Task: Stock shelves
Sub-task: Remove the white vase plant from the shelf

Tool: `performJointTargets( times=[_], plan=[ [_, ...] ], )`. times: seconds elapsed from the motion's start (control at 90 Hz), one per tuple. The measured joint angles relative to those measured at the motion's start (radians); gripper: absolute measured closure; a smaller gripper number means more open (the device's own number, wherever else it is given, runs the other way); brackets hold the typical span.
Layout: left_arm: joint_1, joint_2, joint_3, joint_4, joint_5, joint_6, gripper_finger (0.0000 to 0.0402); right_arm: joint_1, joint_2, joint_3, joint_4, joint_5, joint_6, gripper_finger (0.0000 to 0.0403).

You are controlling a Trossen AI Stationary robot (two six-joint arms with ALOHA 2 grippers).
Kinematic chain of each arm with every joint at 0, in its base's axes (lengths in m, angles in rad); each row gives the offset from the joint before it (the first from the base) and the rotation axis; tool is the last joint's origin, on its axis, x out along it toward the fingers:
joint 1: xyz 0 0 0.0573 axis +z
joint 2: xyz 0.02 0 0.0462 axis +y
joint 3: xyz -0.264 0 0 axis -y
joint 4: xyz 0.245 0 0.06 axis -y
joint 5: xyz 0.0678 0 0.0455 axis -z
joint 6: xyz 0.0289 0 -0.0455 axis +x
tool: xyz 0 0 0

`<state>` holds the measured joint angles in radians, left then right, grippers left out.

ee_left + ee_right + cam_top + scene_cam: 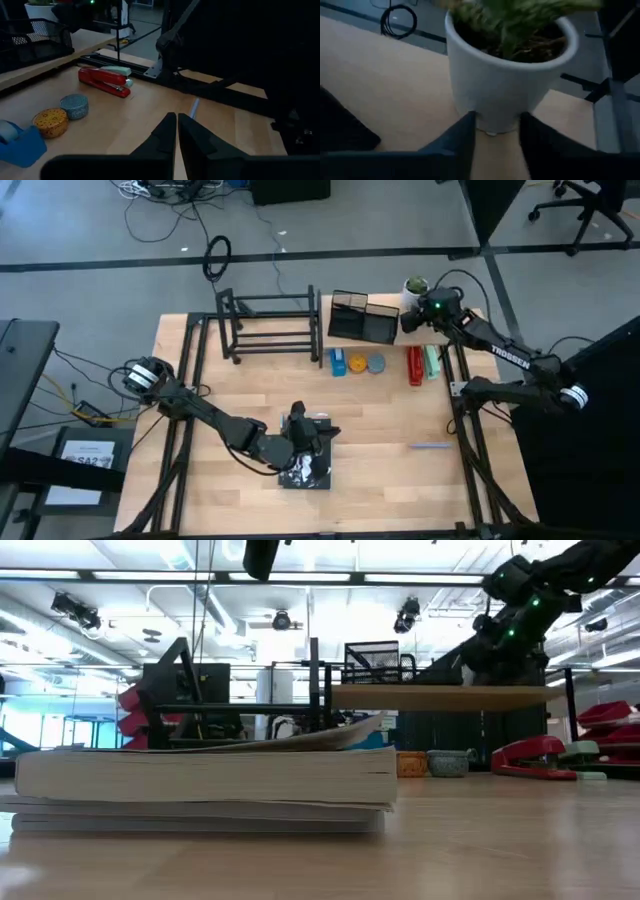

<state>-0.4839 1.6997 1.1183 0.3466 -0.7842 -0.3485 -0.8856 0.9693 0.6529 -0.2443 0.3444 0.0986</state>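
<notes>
Right gripper [496, 131], fingers spread around a white plant pot [507, 80] on the light wooden plank shelf [445, 696] at table's far right corner, black tube rack [270, 325] far-centre; left gripper [177, 131] pressed together over the books near table's middle.

Plant [520, 15] top cut off
</notes>
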Motion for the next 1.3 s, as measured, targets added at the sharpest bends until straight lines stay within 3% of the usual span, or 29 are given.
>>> performJointTargets(
  times=[0.122, 0.244, 0.4, 0.611, 0.733, 0.856, 1.122, 1.3],
  plan=[
    [0.000, 0.000, 0.000, 0.000, 0.000, -0.001, 0.0402, 0.000, -0.044, 0.000, 0.000, 0.002, 0.001, 0.0391],
    [0.000, 0.000, 0.000, 0.000, 0.000, -0.002, 0.0401, 0.003, -0.092, 0.000, -0.017, -0.009, 0.005, 0.0379],
    [0.000, 0.000, 0.000, 0.000, 0.000, -0.002, 0.0401, 0.025, -0.161, 0.000, -0.043, -0.018, 0.011, 0.0302],
    [0.000, 0.000, 0.000, 0.002, 0.000, -0.002, 0.0401, 0.028, -0.168, 0.102, -0.066, -0.126, -0.013, 0.0151],
    [0.000, 0.000, 0.000, 0.004, -0.001, -0.002, 0.0401, -0.001, -0.052, 0.269, -0.155, -0.174, -0.050, 0.0082],
    [0.005, 0.000, 0.000, 0.008, -0.001, -0.002, 0.0401, -0.053, 0.129, 0.471, -0.271, -0.202, -0.109, 0.0049],
    [0.007, 0.000, 0.000, 0.032, -0.002, -0.004, 0.0401, -0.162, 0.545, 0.878, -0.593, -0.275, -0.145, 0.0052],
    [0.006, 0.000, 0.000, 0.031, -0.002, -0.006, 0.0401, -0.200, 0.734, 1.079, -0.790, -0.346, -0.145, 0.0057]
  ],
)
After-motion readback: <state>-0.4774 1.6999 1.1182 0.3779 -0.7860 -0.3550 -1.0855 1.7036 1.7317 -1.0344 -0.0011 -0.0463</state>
